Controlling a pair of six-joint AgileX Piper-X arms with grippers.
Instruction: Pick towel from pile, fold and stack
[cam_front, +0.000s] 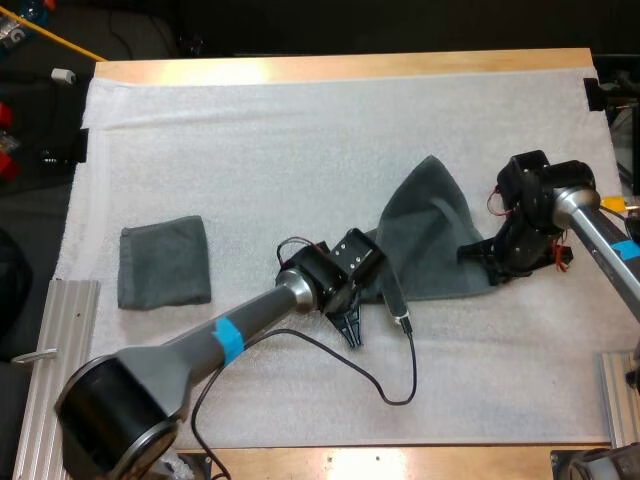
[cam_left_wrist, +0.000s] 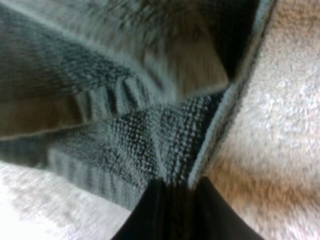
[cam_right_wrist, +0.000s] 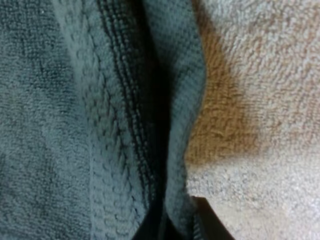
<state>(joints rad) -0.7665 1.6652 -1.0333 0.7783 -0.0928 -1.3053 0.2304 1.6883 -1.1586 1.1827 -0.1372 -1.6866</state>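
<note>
White mat (cam_front: 300, 130) covers most of the wooden table (cam_front: 350, 68) in the high view. At nine o'clock on the mat lies a folded towel (cam_front: 165, 262), a flat dark grey-green square, well apart from both arms. A loose towel (cam_front: 430, 235) of the same colour sits between the mat's centre and three o'clock. It is drawn up into a peak pointing to twelve o'clock, and its lower edge runs between the two grippers. The left gripper (cam_front: 352, 322) is at the towel's seven o'clock corner, near the middle of the mat. The right gripper (cam_front: 485, 258) is at its four o'clock corner.

The left wrist view looks down the left gripper (cam_left_wrist: 177, 212). Its black fingers (cam_left_wrist: 220, 220) are pressed against the loose towel (cam_left_wrist: 150, 125) from both sides, pinching a ribbed hem. More folds of the cloth lie beyond, and bare mat (cam_left_wrist: 280, 125) lies just beside the hem.

The right wrist view shows the right gripper (cam_right_wrist: 172, 227) pinching a doubled, banded edge of the loose towel (cam_right_wrist: 50, 125). One black finger (cam_right_wrist: 207, 220) shows against the cloth. The mat (cam_right_wrist: 260, 75) lies beside that edge, shadowed close to it
</note>
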